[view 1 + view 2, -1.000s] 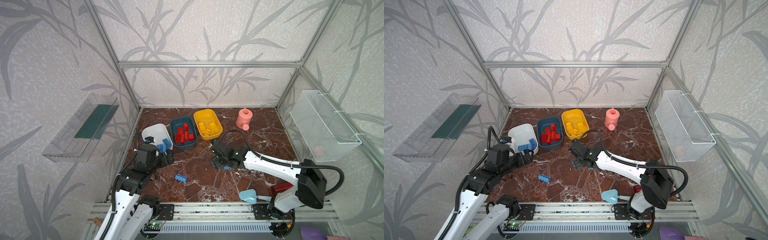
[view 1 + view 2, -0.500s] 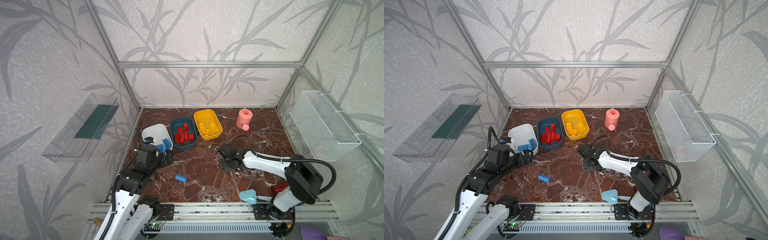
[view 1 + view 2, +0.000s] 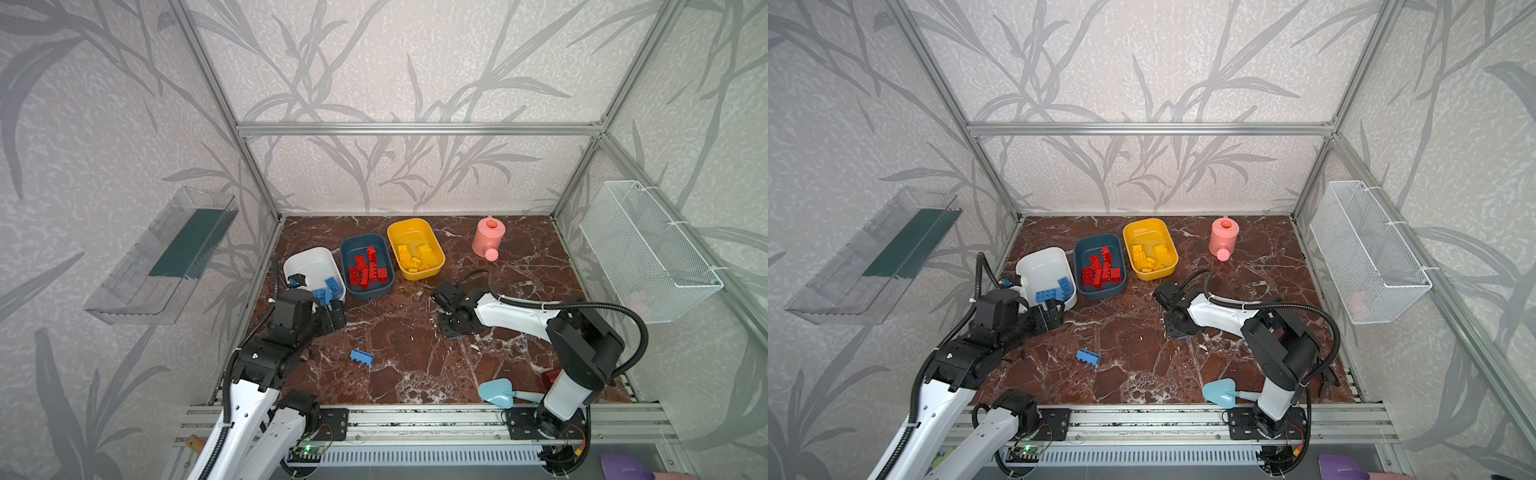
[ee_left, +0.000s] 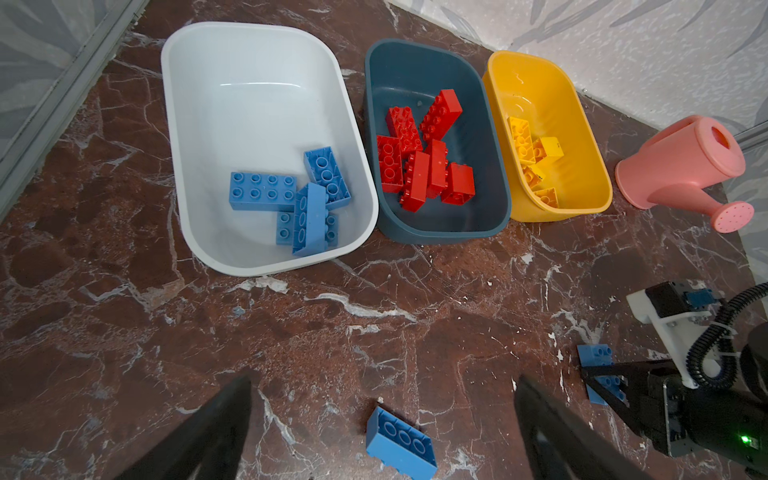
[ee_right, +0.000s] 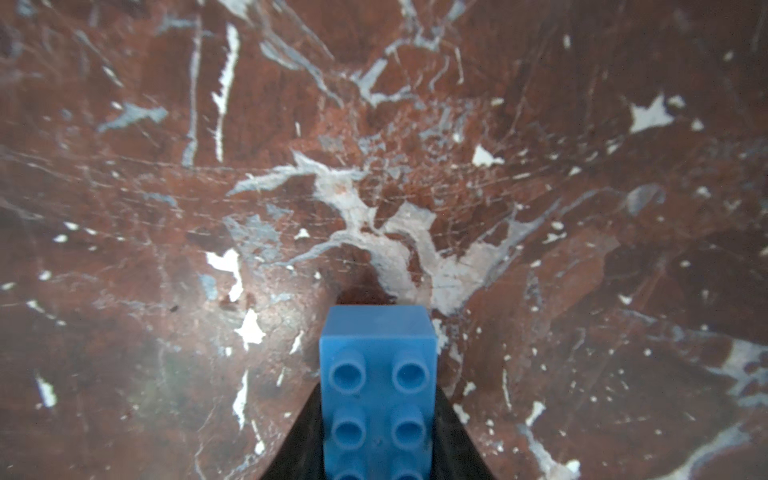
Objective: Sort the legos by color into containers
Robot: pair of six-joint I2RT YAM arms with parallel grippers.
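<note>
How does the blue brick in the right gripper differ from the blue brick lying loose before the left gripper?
The gripped brick shows its studs; the loose brick shows its hollow underside. The right gripper clamps the gripped brick; the loose brick lies free on the table. Both are blue.

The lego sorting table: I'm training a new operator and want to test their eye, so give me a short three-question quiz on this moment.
1. True or false: the white tub holds red bricks.
2. The right gripper is shut on a brick. What colour is it? A) yellow B) blue C) red
3. How many blue pieces lie loose on the table, touched by neither gripper?

Key:
1. False: it holds the sorted blue bricks.
2. B.
3. One, the loose blue brick.
</note>
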